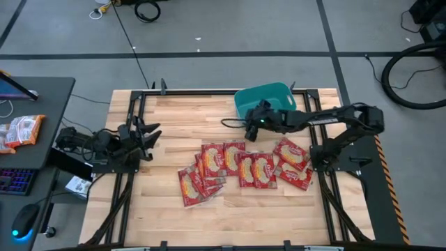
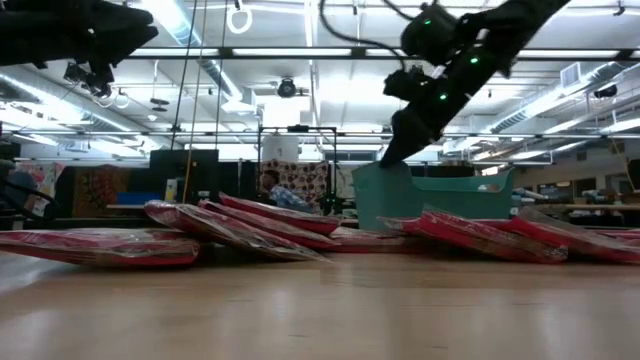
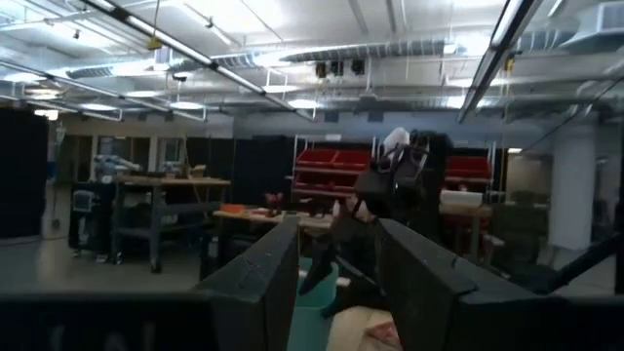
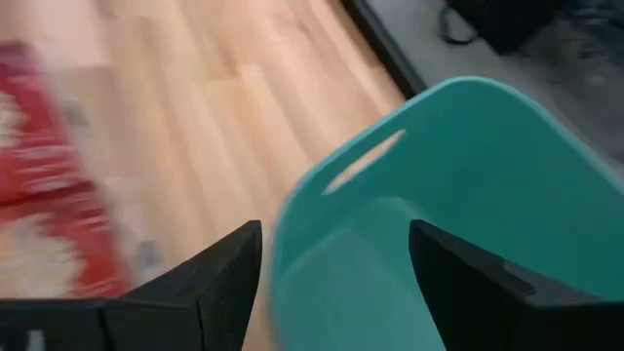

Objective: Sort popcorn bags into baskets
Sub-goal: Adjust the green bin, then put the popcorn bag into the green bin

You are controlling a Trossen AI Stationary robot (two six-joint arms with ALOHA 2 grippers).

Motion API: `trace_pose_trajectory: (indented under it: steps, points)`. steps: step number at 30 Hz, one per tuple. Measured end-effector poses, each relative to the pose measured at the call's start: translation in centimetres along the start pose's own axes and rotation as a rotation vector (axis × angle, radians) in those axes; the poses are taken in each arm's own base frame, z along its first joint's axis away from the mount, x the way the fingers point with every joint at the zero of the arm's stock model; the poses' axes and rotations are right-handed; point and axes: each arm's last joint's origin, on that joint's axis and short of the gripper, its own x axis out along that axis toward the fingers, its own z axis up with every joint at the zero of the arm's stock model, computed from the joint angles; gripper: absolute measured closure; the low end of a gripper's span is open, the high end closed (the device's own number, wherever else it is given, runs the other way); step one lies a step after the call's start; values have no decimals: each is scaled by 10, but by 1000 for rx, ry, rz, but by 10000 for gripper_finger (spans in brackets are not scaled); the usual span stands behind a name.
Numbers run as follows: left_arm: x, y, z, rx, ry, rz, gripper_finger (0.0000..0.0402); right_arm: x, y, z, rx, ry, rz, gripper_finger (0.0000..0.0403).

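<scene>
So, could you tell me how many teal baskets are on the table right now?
1. The teal basket stands at the table's far edge, right of centre, beyond the red popcorn bags. No second one shows anywhere in view.

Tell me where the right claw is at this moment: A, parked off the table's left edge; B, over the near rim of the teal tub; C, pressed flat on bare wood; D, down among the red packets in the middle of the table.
B: the high view shows the right claw at the edge of the teal tub, and its wrist view looks past open fingers into the tub.
</scene>
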Motion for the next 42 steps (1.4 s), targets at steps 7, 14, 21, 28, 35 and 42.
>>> trace_pose_trajectory:
  steps: [7, 14, 21, 28, 35, 42]
  points:
    - [0, 0, -1, 35, 6, 9, 258, 29, -21, 23, -62, 31, -125, 151]
    - [0, 0, -1, 69, 12, 10, 258, 45, -45, 46, -63, 21, -195, 156]
    - [0, 0, -2, 52, 18, 8, 258, 21, -41, 72, -61, -60, -141, 156]
    - [0, 0, -4, 49, 39, -3, 258, -10, -13, 68, -12, 2, -14, 158]
    - [0, -2, -5, 62, 40, -41, 258, -33, 39, 49, 93, 185, 188, 158]
    - [0, -1, -3, 53, 27, -34, 258, -52, 64, 14, 159, 507, 111, 158]
